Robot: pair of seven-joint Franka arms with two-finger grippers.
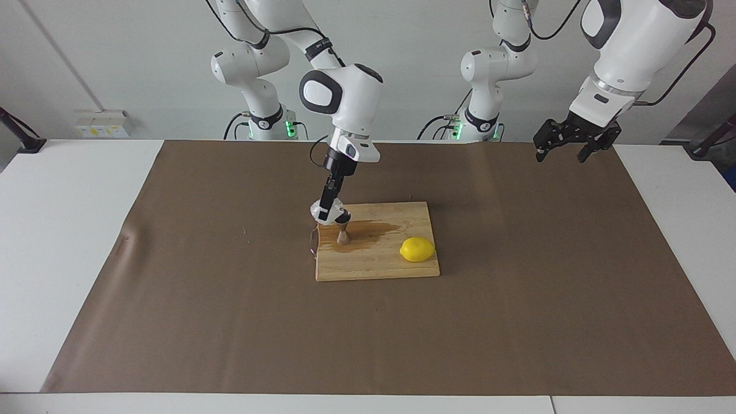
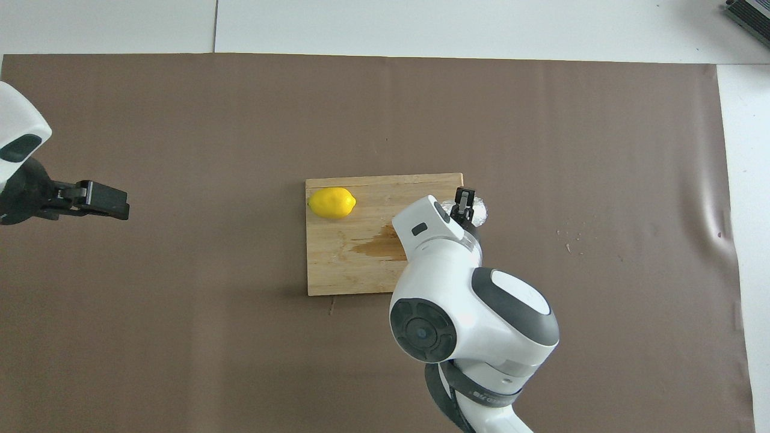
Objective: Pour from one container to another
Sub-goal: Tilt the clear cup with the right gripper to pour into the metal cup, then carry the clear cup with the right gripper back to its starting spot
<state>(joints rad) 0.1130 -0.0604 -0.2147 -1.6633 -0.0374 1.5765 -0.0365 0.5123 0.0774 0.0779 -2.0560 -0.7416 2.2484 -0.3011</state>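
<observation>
The clear glass cup (image 1: 319,209) hangs tilted just above the top of the steel jigger (image 1: 342,231). My right gripper (image 1: 326,208) is closed around the cup's body. The jigger stands upright on the wooden cutting board (image 1: 391,265), near the middle of the edge toward the right arm's end. In the overhead view the cup (image 2: 479,208) shows beside the right gripper (image 2: 462,201) at the board's edge (image 2: 337,270), and the arm hides the jigger. My left gripper (image 1: 560,154) waits open in the air over the brown mat at the left arm's end, also seen in the overhead view (image 2: 108,201).
A yellow lemon (image 1: 417,249) lies on the board, toward the left arm's end from the jigger. A dark wet stain (image 1: 374,230) spreads over the board from the jigger's foot. The board sits on a brown mat (image 1: 517,322) over the white table.
</observation>
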